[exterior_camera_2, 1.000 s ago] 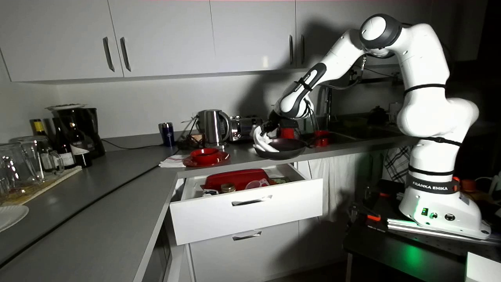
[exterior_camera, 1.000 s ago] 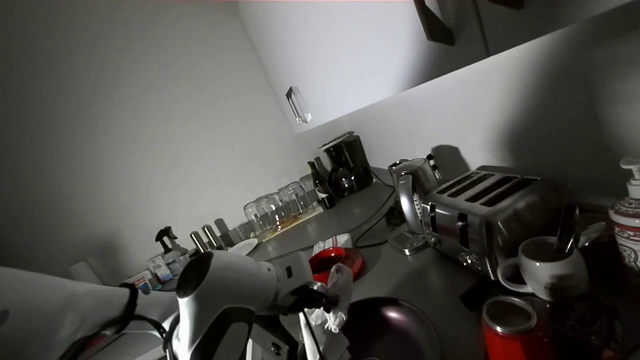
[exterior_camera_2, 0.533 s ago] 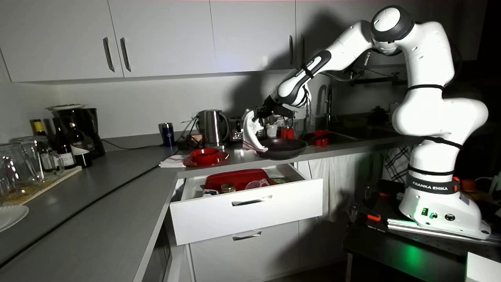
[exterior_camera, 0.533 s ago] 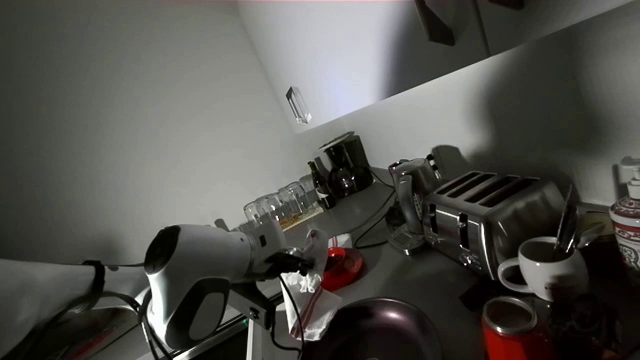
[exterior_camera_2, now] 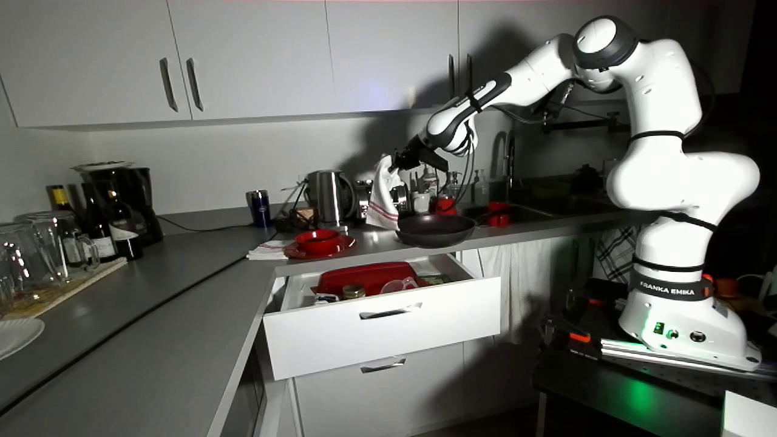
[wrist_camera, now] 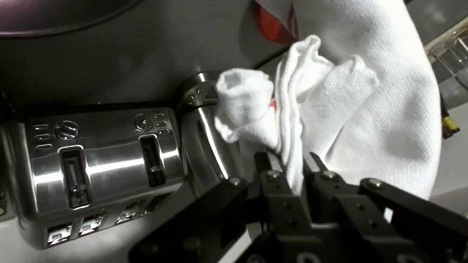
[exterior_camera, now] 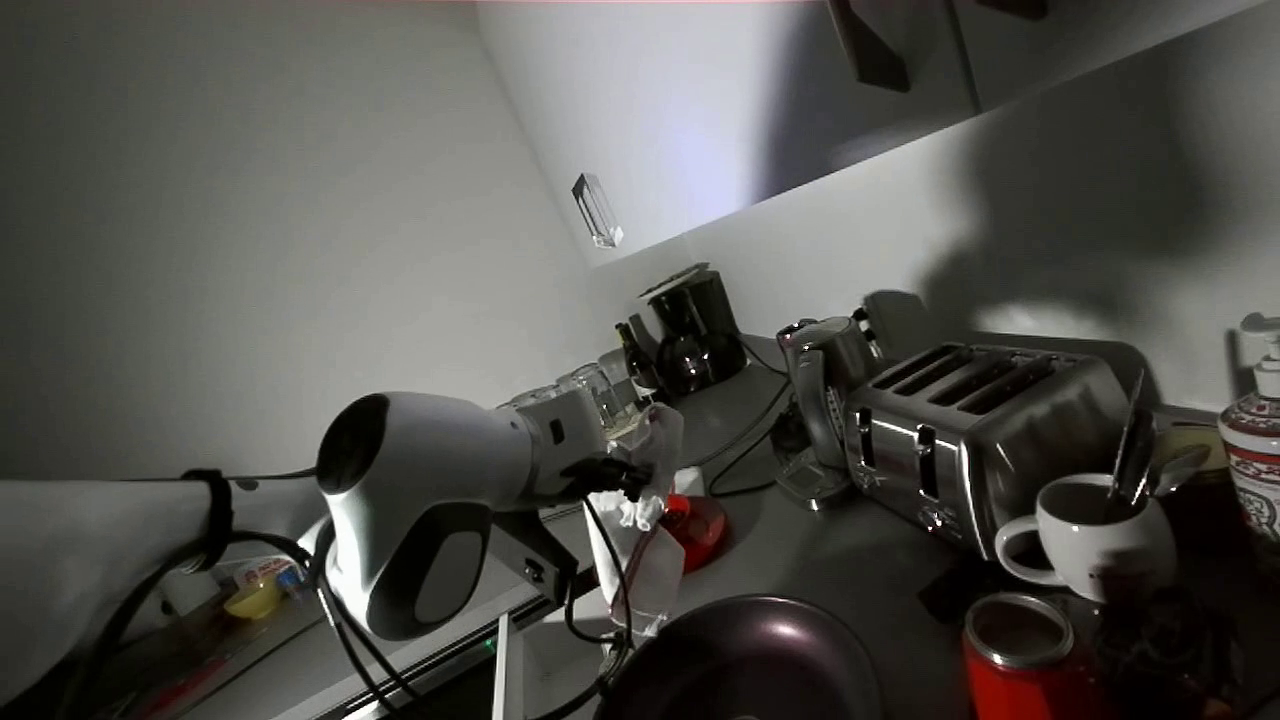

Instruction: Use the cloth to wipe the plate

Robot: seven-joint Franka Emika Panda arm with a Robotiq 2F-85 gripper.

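My gripper (wrist_camera: 290,160) is shut on the white cloth (wrist_camera: 387,102), with a fold pinched between the fingers. In both exterior views the gripper (exterior_camera_2: 397,161) (exterior_camera: 632,480) is raised above the counter, and the cloth (exterior_camera_2: 382,197) (exterior_camera: 640,570) hangs down from it, its red stripes near the lower end. A red plate (exterior_camera_2: 347,246) with a red bowl (exterior_camera_2: 318,241) on it lies on the counter, left of the cloth. The plate (exterior_camera: 712,530) is partly hidden behind the cloth in an exterior view. Only a piece of red dishware (wrist_camera: 274,27) shows in the wrist view.
A dark pan (exterior_camera_2: 437,229) stands beside the hanging cloth. A toaster (exterior_camera: 960,440) and a kettle (exterior_camera_2: 331,197) stand at the back. A second folded cloth (exterior_camera_2: 268,250) lies beside the plate. An open drawer (exterior_camera_2: 382,321) juts out below. A white plate (exterior_camera_2: 18,335) lies far left.
The gripper has risen and moved away from over the pan, toward the red plate's side. The cloth, earlier draped in the pan, now hangs beside it.
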